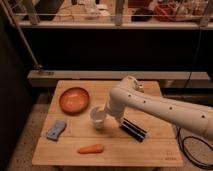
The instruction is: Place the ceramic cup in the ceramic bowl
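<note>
The white ceramic cup [97,118] stands upright on the wooden table [150,150], near its middle. To its left and a little farther back sits the orange ceramic bowl [74,99], with nothing in it. My white arm reaches in from the right and bends down to the cup. The gripper [104,113] is at the cup's right side, still above its rim, and the arm's bulk partly hides it.
An orange carrot [91,148] lies near the front edge. A blue object [56,130] lies at the left, and a black rectangular object [132,129] lies right of the cup under the arm. A black cable [192,147] loops on the floor at the right.
</note>
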Tool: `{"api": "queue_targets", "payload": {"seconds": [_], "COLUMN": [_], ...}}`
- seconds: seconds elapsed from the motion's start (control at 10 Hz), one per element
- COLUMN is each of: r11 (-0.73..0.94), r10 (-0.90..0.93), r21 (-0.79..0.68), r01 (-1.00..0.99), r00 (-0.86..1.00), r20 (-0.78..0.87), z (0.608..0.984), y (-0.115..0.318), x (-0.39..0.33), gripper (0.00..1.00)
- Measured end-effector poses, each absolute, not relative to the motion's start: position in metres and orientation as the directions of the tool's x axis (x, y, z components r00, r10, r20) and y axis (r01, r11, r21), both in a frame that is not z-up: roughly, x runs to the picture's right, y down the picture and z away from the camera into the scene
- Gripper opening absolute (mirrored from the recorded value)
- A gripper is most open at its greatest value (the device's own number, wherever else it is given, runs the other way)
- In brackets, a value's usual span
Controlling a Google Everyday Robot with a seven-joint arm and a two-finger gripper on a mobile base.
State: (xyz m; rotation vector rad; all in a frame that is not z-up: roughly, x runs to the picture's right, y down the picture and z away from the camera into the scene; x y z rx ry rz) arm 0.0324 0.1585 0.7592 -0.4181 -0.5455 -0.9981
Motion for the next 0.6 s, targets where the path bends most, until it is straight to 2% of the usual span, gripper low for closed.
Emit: {"api": "queue_targets", "payload": {"seconds": [0.6], "r11": [0.480], "r10": [-0.650], "r21": [-0.074], "r01": [0.874], "r00": [0.411], "r20": [0.639], "z": [0.782], "y": [0.177], "x": [0.028], "gripper": [0.80]}}
